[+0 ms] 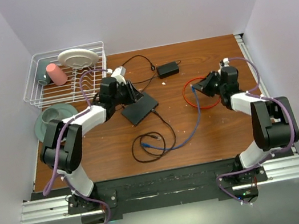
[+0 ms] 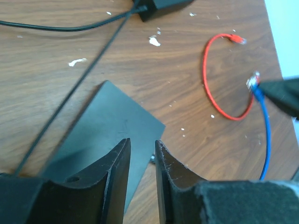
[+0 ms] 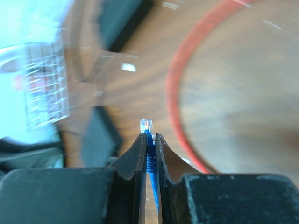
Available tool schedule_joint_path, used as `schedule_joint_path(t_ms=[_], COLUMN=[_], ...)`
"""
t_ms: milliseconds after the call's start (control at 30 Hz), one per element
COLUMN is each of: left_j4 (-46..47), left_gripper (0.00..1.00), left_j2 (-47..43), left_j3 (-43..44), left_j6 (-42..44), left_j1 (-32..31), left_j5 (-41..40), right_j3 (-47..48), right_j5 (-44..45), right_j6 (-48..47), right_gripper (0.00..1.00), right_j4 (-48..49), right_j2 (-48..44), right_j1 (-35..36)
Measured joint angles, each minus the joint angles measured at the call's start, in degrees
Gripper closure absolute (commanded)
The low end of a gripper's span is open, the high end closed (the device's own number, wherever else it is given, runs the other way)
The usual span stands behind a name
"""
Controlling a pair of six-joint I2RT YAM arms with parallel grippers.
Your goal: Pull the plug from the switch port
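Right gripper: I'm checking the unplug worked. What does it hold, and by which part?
The blue cable, pinched just behind its clear plug.

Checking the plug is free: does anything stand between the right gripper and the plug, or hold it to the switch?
Nothing visible does. The right gripper is shut on the blue plug, well apart from the switch. The red cable loops nearby, not around the plug.

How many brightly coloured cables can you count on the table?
2. A red cable looped near the right gripper, and a blue cable running from that gripper, which pinches its plug end, toward the table's middle. Black cords excluded; none looks hidden.
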Motion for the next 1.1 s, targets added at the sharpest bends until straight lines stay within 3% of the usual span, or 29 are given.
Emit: schedule_joint_path(t_ms=[333, 467, 633, 767, 1100], left_j4=[3.48, 3.61, 3.91, 4.2, 5.84], left_gripper=[0.73, 0.74, 0.75, 0.75, 0.76], left_j2=[8.07, 8.46, 8.48, 9.01, 9.75], left_j3=[-0.17, -0.81, -0.81, -0.87, -0.94], left_j6=[-3.1, -3.61, -4.15, -4.66, -5.62], left_j1=[0.04, 0.04, 0.04, 0.04, 0.04], left_j5=[5.77, 6.56, 7.08, 7.69, 8.26], right_j3=[1.2, 4.57, 11.54, 18.99, 24.06], right_j5=[-13.92, -15.41, -5.42, 5.05, 22.82], right_j6=[3.41, 2.01, -2.99, -5.97, -9.16], right_gripper=[1.0, 1.0, 1.0, 1.0, 1.0], right_j4=[5.7, 0.63, -12.81, -19.32, -27.02], right_j2=[-14.03, -20.06, -33.42, -37.57, -22.64], right_j1=[9.94, 13.18, 14.58, 14.58, 14.53])
